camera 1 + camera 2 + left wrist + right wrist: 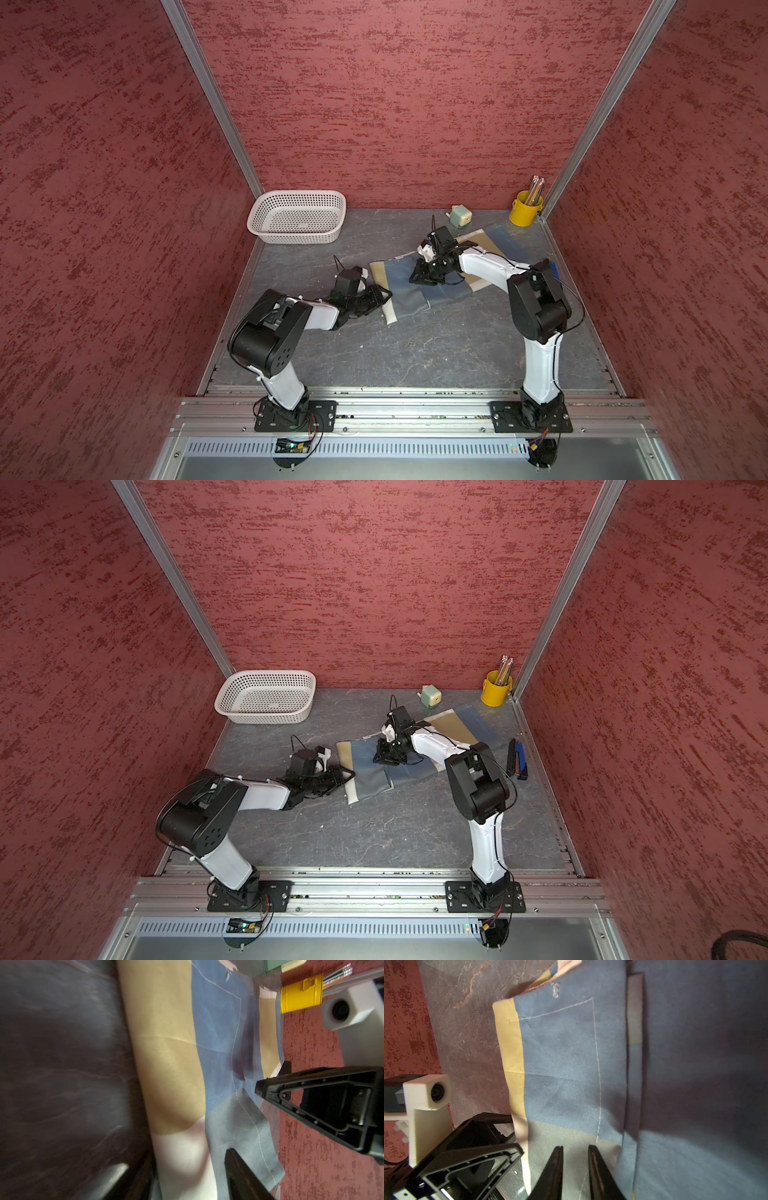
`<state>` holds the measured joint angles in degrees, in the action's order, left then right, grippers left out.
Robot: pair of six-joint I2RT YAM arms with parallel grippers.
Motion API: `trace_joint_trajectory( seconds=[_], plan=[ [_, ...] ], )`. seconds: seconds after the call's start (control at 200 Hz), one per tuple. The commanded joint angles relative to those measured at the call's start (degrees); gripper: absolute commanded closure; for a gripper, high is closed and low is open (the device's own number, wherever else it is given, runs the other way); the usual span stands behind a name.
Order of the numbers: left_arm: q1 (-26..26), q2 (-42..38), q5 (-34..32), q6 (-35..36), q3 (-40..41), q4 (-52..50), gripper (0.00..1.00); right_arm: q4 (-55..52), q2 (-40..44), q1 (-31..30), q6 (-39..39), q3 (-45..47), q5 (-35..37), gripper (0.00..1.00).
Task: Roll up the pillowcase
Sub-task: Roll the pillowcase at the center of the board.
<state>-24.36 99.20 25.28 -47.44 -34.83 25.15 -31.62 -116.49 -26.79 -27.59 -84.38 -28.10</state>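
At the far left corner of the dark marbled table we noted a white basket, well apart from everything else. Next to the right, the left gripper lay low at the near-left end of the pillowcase. Its wrist view showed the jaws well apart, astride the cloth's folded tan and off-white edge. One finger sat over a grey-blue block; the other was blurred on the table side. We judged it open about the fold, not closed on it.

The pillowcase lay right of centre in both top views. It was a patchwork strip running diagonally from that gripper toward the far right corner, its near-left part doubled over on itself.

The right gripper pointed down onto the middle of the cloth, and its arm crossed above the strip. Its wrist view showed the jaws close together with a narrow gap, tips on a grey block beside a stitched seam. Whether they pinched any cloth we could not tell.

Past the pillowcase's far edge stood a small pale-green box, near the cloth but apart from it. Farther right, a yellow cup of pencils stood in the far right corner, near the strip's far end. In a top view, dark and blue flat things lay by the table's right edge; we could not identify them
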Motion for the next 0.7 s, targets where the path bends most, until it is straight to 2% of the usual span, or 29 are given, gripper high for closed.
trace_joint_trajectory(
  seconds=[0.0, 0.065, 0.15, 0.28, 0.381, 0.451, 0.571, 0.696],
  plan=[
    [-0.9, 4.1, 0.2, -2.0, -0.4, 1.7, 0.61, -0.5, -0.5, 0.3, 0.1, -1.5, 1.5, 0.75],
    [-0.6, 4.1, -1.4, -2.1, -0.4, 0.8, 0.84, -0.6, -0.1, 0.4, -0.1, -1.4, 1.7, 0.75],
    [0.9, 0.7, -4.6, -1.2, -0.3, -5.2, 1.00, -1.3, 0.4, 0.6, 0.5, -1.2, 2.7, 0.79],
    [4.8, -9.1, -11.4, 3.7, -1.7, -23.5, 1.00, -4.2, 0.3, 0.7, 3.6, -1.2, 7.7, 0.85],
    [6.5, -15.9, -19.9, 10.2, -7.4, -42.4, 1.00, -6.8, -1.3, 0.6, 5.6, -2.0, 13.0, 0.89],
    [7.5, -18.7, -24.3, 13.6, -11.0, -51.5, 1.00, -8.0, -2.3, 0.6, 6.4, -2.6, 14.8, 0.91],
    [8.8, -17.5, -26.7, 16.7, -17.5, -61.4, 1.00, -7.0, -3.9, -0.5, 6.5, -3.5, 14.0, 0.94],
    [7.4, -12.1, -29.1, 17.6, -24.0, -67.1, 1.00, -6.5, -6.6, -2.6, 6.3, -5.8, 12.7, 0.94]
  ],
)
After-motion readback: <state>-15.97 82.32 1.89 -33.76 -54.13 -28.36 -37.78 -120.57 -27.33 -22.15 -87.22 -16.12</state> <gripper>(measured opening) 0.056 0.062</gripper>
